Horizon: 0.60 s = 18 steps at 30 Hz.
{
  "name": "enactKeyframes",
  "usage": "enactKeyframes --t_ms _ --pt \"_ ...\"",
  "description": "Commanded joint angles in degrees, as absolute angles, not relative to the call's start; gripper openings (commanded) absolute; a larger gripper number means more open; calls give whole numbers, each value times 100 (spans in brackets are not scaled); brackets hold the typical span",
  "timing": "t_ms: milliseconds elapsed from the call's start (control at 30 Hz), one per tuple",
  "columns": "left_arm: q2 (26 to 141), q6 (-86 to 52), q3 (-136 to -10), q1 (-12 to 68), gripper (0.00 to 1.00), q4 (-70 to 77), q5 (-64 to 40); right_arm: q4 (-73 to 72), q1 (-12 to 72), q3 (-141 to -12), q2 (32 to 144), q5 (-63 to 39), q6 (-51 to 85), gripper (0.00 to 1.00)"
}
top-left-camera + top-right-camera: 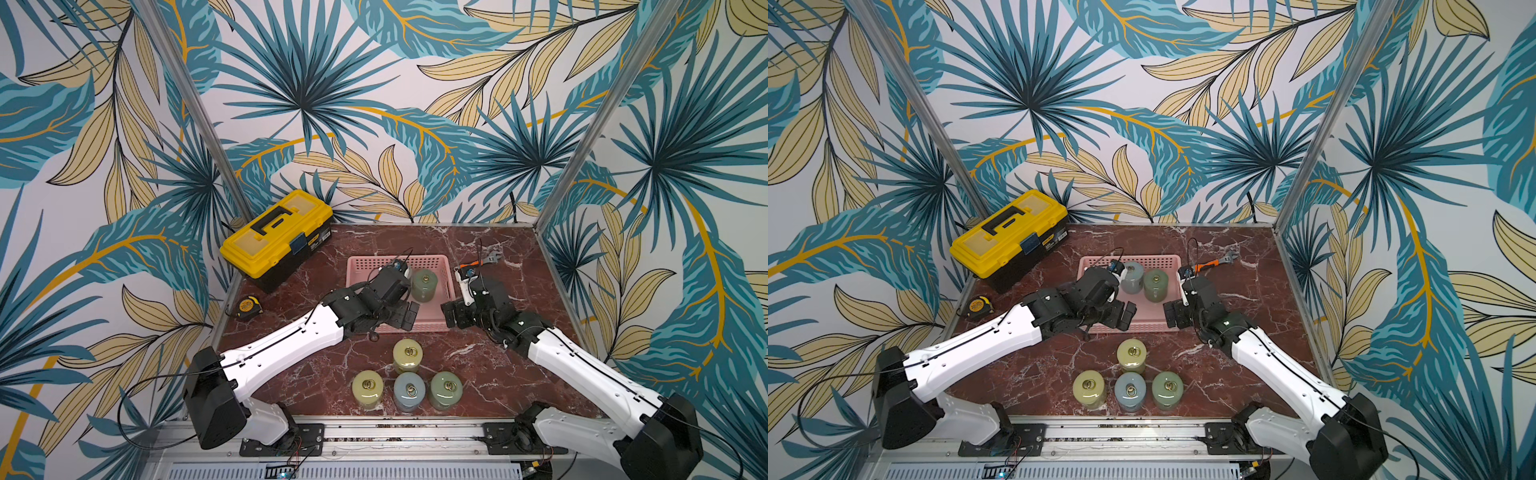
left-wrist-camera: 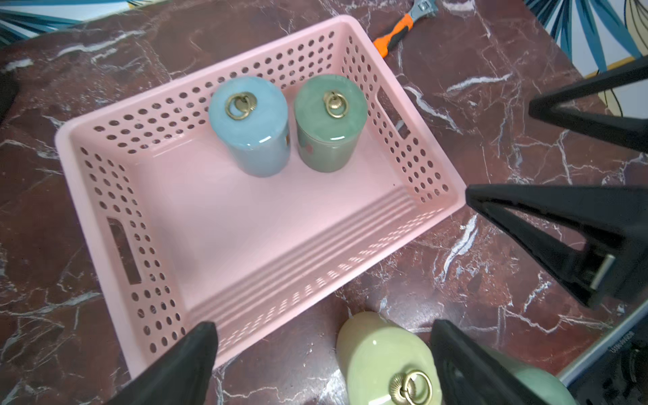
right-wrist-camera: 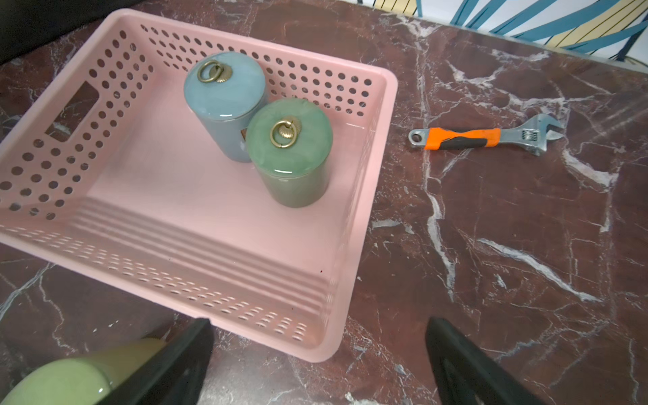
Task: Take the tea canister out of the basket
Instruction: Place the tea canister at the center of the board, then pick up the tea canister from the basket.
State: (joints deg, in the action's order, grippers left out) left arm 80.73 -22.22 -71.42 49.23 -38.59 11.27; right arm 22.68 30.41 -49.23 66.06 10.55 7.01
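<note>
Evidently left fingers (image 2: 182, 368) and right fingers (image 3: 466, 364) spread wide, holding nothing.

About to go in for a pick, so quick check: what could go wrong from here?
1. The blue canister and green canister stand very close together in the basket; closing on one could topple the other.
2. Both look glossy, so a grip may slip during the lift.
3. A yellow canister and three more stand on the table just before the basket; they could be knocked on the way out.
</note>
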Motion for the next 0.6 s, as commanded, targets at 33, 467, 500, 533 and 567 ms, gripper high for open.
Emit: enactKeyframes --t_ms 33,467,500,533,567 --pt "7642 -1904 -6614 4484 100 -3051 990 2891 3023 -5341 6893 740 490 99" --pt "6622 -1653 -4497 3247 100 -205 573 3502 2882 -6485 7979 488 4 99" --pt "6579 -1626 -4370 3198 100 -62 580 3528 2871 -6549 8042 483 -29 99" --pt "6530 -1578 -4242 3140 100 65 590 3553 2865 -6613 8121 492 -69 99" --pt "6488 -1534 -4119 3096 100 188 638 3566 2851 -6671 8191 488 -109 99"
